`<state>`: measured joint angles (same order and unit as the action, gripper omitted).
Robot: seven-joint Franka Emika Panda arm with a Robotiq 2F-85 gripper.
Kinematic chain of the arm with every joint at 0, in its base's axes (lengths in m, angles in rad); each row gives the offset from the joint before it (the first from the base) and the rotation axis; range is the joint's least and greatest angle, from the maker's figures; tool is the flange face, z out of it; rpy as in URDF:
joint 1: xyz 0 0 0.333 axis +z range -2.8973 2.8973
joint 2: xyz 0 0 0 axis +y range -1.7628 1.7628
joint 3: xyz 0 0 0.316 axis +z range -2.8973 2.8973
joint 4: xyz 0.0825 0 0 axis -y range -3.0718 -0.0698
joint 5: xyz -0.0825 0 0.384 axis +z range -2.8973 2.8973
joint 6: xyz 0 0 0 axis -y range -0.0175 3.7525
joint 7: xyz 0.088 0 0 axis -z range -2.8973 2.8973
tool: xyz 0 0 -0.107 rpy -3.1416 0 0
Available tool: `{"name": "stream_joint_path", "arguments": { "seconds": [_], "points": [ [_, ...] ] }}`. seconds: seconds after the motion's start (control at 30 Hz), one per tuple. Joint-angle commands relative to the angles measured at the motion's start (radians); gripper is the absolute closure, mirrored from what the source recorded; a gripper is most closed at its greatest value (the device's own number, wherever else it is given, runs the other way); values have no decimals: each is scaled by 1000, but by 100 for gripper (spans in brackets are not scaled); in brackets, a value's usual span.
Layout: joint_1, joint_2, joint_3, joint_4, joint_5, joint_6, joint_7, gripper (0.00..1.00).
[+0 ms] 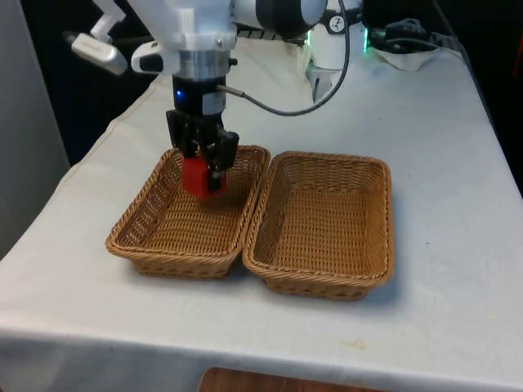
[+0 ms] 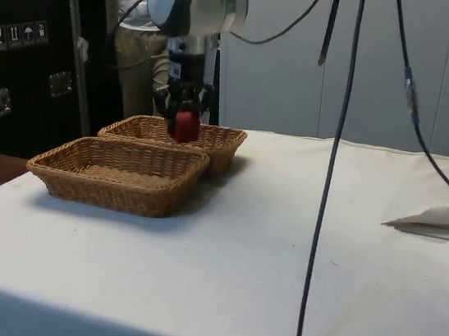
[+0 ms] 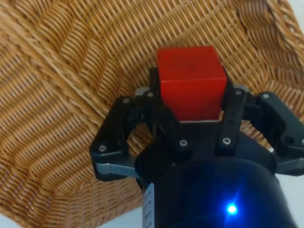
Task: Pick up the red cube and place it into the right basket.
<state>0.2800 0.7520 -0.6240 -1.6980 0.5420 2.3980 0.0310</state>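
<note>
While clamped between the 2 fingers of the black gripper (image 1: 203,173), the red cube (image 1: 198,176) hangs over the woven wicker basket (image 1: 163,237) on the front view's left.

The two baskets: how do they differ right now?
The basket on the front view's left has the end effector above it, shut on the red cube; the basket on the front view's right has nothing in it or over it. The left one sits farther from the side camera, the right one nearer. Both are brown wicker, rectangular, side by side.
</note>
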Motion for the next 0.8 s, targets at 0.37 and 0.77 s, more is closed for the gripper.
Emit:
{"name": "stream_joint_path", "arguments": {
  "seconds": [0.37,0.77],
  "points": [
    [-7,79,14,55,42,-3,3,97],
    [-4,117,1,101,45,-34,14,82]
  ]
}}
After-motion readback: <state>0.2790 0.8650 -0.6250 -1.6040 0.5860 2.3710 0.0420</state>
